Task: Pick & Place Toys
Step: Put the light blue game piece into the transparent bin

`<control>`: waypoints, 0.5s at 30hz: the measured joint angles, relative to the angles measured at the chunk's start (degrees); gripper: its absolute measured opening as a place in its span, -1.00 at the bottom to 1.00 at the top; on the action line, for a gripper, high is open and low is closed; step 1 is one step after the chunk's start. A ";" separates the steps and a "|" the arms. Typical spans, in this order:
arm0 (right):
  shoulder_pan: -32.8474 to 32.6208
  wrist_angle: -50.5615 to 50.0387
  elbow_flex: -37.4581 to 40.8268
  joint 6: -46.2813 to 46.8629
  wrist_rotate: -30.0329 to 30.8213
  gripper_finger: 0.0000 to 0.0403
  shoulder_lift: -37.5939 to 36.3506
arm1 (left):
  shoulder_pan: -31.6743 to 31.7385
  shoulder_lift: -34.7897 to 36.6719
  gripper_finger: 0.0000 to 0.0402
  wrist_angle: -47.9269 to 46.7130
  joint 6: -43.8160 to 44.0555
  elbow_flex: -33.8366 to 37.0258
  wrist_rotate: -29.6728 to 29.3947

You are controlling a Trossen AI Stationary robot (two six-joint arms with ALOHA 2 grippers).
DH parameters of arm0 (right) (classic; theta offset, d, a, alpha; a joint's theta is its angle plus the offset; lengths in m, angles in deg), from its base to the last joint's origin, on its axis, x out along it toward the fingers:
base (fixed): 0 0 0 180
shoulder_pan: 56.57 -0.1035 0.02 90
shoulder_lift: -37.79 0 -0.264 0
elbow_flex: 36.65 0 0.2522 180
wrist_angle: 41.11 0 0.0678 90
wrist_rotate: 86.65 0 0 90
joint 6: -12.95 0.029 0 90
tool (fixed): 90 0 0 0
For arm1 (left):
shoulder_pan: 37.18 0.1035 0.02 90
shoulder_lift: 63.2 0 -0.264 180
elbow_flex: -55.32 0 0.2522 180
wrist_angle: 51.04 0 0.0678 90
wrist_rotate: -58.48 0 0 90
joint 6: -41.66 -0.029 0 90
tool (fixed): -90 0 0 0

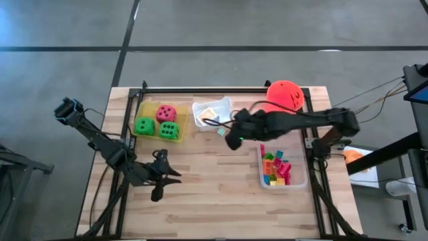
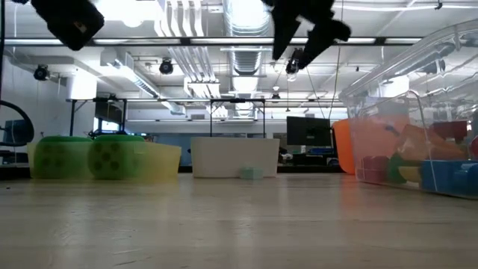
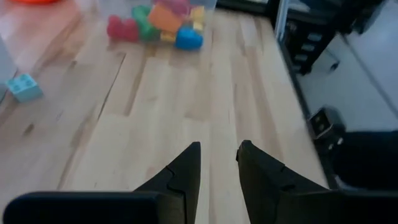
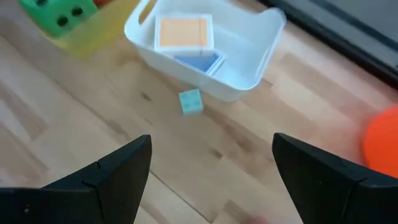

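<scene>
1. The right gripper (image 4: pixel 211 165) hangs wide open and empty above a small teal plastic brick (image 4: pixel 191 101).
2. That brick lies on the pale wooden table (image 1: pixel 207 174) just beside the white plastic tray (image 4: pixel 255 68).
3. The left gripper (image 3: pixel 217 162), fingers narrowly apart and empty, waits near the table's front left.
4. Bright ceiling lights (image 2: pixel 179 19) fill the room beyond.

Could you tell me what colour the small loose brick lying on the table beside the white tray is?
The brick is light teal, clearest in the right wrist view.

On the desk (image 1: pixel 200 194), the right pincer (image 1: pixel 233 141) hangs open over a teal brick (image 1: pixel 220 132) beside the white tray (image 1: pixel 200 107); the left pincer (image 1: pixel 158 193) waits nearer the front-left.
</scene>
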 joint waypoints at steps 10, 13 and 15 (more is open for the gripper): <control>4.70 0.58 -5.02 -3.37 -7.73 0.63 15.34 | -0.04 0.66 -0.49 -4.97 1.96 0.04 0.70; 5.88 1.67 -6.14 -6.02 -9.96 0.63 18.88 | -0.05 0.66 -0.49 -4.99 2.12 0.06 1.17; 6.65 2.32 -7.05 -6.76 -11.01 0.63 21.03 | -0.07 0.66 -0.49 -4.97 2.11 0.06 1.42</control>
